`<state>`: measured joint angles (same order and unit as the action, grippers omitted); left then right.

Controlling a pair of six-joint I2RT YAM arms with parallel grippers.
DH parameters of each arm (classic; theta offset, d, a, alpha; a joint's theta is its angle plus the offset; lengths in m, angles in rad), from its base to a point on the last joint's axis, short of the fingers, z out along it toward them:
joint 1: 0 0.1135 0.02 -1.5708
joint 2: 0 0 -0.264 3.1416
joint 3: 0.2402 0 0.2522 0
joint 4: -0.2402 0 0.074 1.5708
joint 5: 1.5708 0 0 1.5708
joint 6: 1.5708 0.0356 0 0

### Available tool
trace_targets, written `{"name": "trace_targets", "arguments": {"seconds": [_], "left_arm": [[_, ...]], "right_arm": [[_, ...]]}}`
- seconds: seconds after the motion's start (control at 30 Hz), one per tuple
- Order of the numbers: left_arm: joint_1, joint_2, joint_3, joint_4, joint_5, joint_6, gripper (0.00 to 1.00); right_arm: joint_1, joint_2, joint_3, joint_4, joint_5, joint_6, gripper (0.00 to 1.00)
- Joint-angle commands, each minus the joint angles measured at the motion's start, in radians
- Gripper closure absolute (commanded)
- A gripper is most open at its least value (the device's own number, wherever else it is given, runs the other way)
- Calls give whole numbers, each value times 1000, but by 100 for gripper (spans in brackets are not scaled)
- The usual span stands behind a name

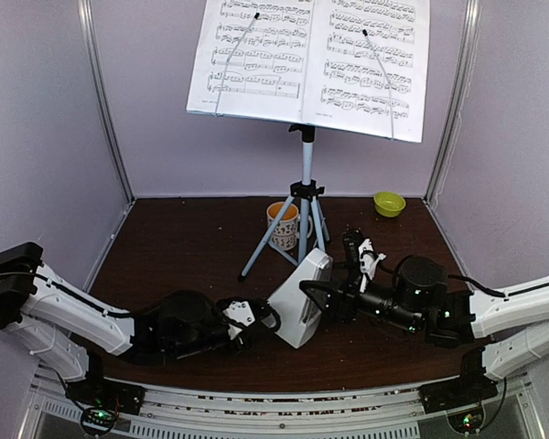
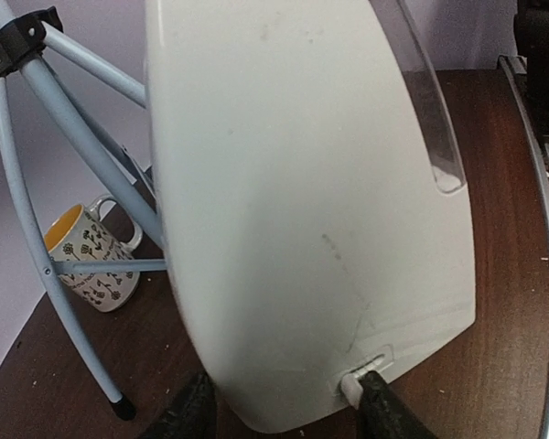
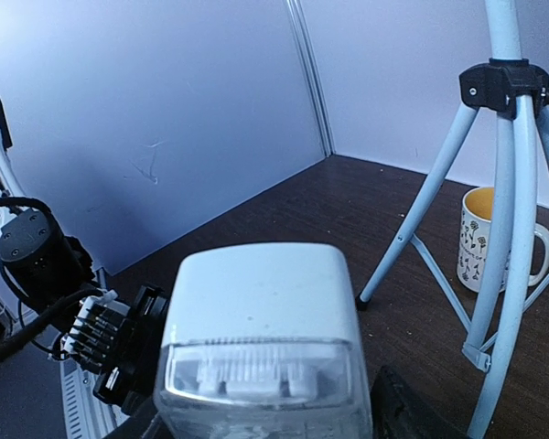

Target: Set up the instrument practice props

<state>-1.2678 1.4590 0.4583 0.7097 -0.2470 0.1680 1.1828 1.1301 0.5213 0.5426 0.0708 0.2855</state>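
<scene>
Leaning metronome [image 1: 309,271] between left tool [image 1: 268,322], right tool [image 1: 322,300] (mug [image 1: 283,225] behind).

Dark wood table [image 1: 183,247]; tripod [image 1: 304,197], mug [image 1: 284,224], green bowl [image 1: 389,203] standing rearward; metronome [image 1: 302,297] tilted at front.

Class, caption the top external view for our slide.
Left pincer and right pincer flank a tilted white metronome before the music stand.
</scene>
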Motion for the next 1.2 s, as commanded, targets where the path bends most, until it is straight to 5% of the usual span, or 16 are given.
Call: {"name": "trace_targets", "arguments": {"seconds": [0.0,0.07,0.23,0.37,0.73,1.17], "left_arm": [[29,7,4,83,37,-30,56],[38,9,-1,89,45,-39,60],[66,-7,-43,147,39,-94,32],[111,-41,-102,217,38,-182,24],[235,-147,-157,168,-26,-415,19],[271,-177,-169,134,-51,-454,20]], "right_arm": [[3,-4,58,149,-8,30,100],[3,2,60,151,-1,31,100],[5,55,122,72,108,56,100],[10,128,192,8,244,106,100],[83,387,465,-271,586,259,100],[130,639,734,-589,855,454,96]]}}
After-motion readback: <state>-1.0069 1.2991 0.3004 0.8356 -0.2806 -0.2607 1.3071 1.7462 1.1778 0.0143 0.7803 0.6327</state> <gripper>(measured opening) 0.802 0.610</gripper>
